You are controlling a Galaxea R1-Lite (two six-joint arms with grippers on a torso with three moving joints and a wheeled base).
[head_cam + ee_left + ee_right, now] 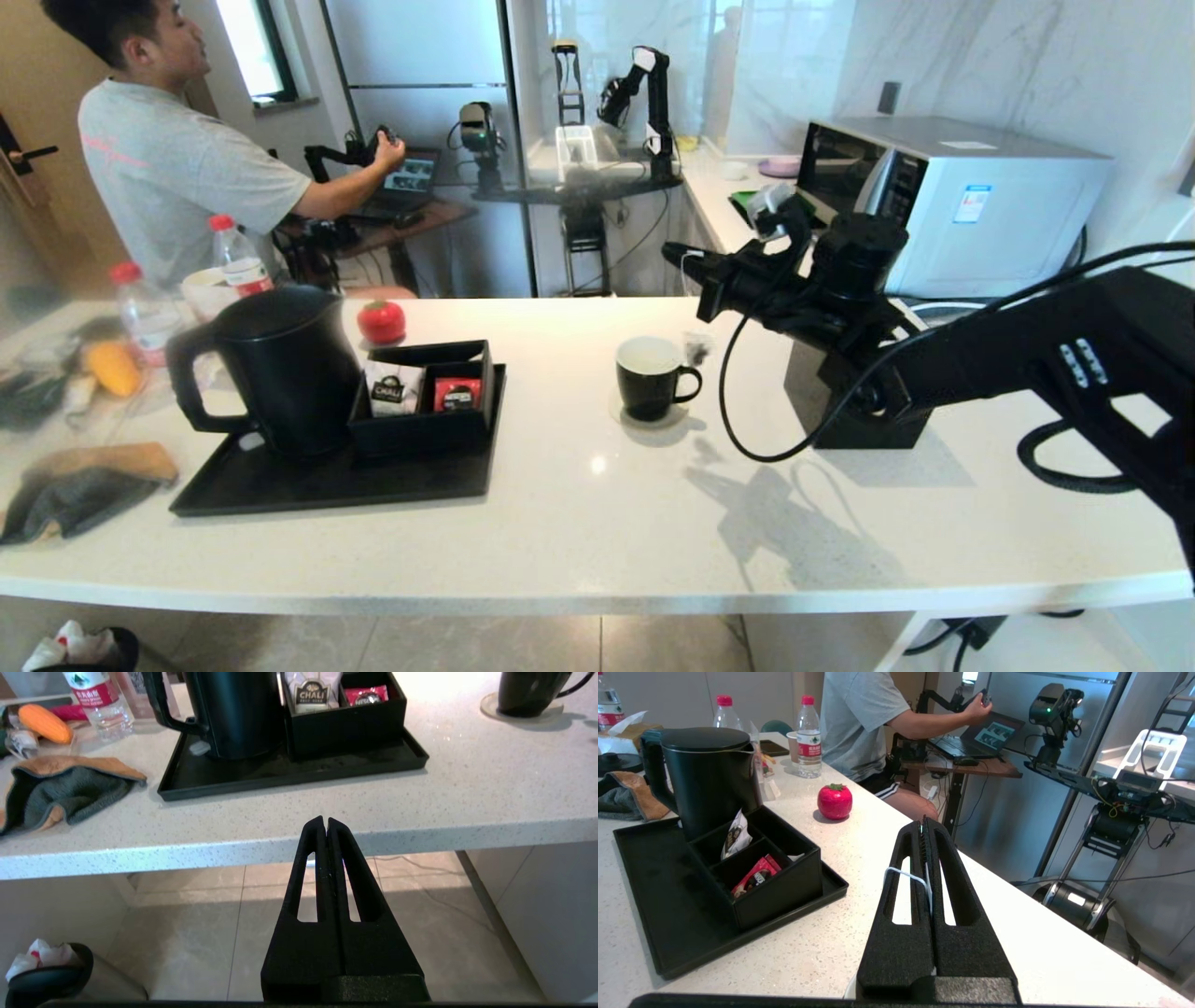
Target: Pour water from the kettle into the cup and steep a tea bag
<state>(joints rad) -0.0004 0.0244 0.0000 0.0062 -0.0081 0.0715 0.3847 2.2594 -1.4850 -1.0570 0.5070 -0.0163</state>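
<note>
The black kettle [280,369] stands on the black tray [327,485] at the left of the counter. To the right of the tray, the black cup [651,378] with a white inside rests on a coaster. My right gripper [686,254] hovers above and just right of the cup, shut on the thin white string [906,875] of the tea bag. The pale tea bag [695,348] hangs from it beside the cup's handle, outside the cup. My left gripper [325,820] is shut and empty, low in front of the counter's front edge.
On the tray, a black divided box [425,411] holds a white CHALI packet [392,387] and a red packet [457,394]. A red tomato-shaped thing [381,321], bottles [238,257] and a cloth [84,485] are on the left. At right are a microwave [943,201] and a black block [854,411].
</note>
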